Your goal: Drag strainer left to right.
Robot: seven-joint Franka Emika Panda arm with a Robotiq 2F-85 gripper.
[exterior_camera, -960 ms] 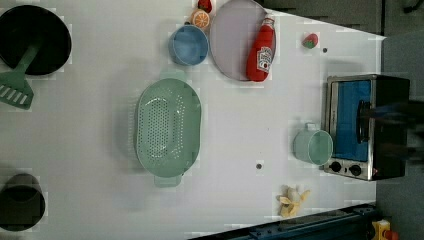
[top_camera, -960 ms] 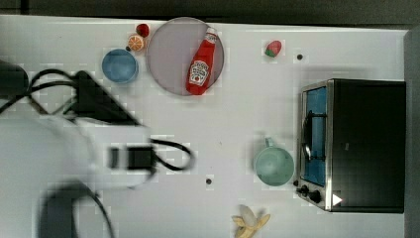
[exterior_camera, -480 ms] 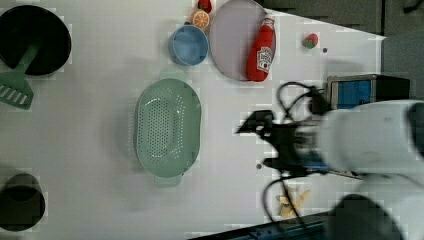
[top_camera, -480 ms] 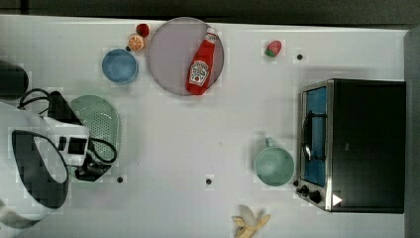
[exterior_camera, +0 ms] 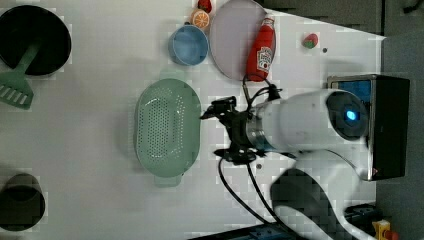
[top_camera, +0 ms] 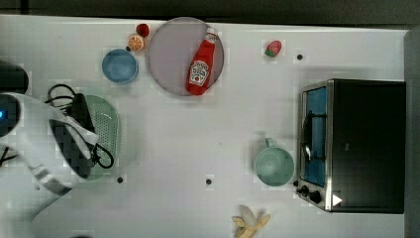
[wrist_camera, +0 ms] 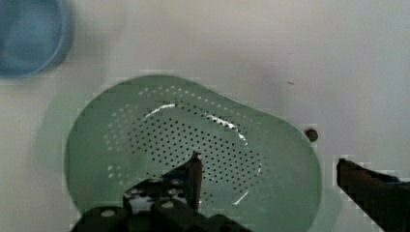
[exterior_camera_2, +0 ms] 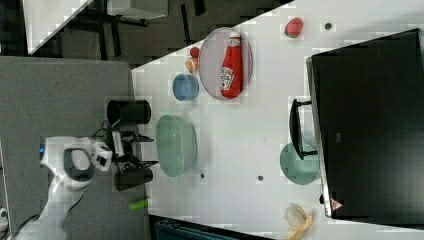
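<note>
So the strainer (exterior_camera: 167,129) sits on the table (top_camera: 208,124) toward the top view's left, below the blue bowl (top_camera: 120,66) as the top view shows it, and well apart from the mug (top_camera: 273,167) and the toaster oven (top_camera: 364,145) on the top view's right. It's an oval, and its long axis runs up-down in the top view, so across the direction it has to travel. The small tab handle pokes out at the lower end in the left view.

The gripper (wrist_camera: 270,179) is hanging over the strainer with the fingers spread wide apart, nothing between them. In the wrist view one fingertip (wrist_camera: 195,166) is over the perforated floor of the bowl and the other fingertip (wrist_camera: 348,169) is out past the rim, so the two fingers straddle one wall. I can't tell from these shots whether either finger is touching plastic yet; my read is it's still a bit above.

My guess for what matters next: come down with the wall between the fingers, pinch it, then pull sideways toward the top view's right. The path looks clear until the mug.
</note>
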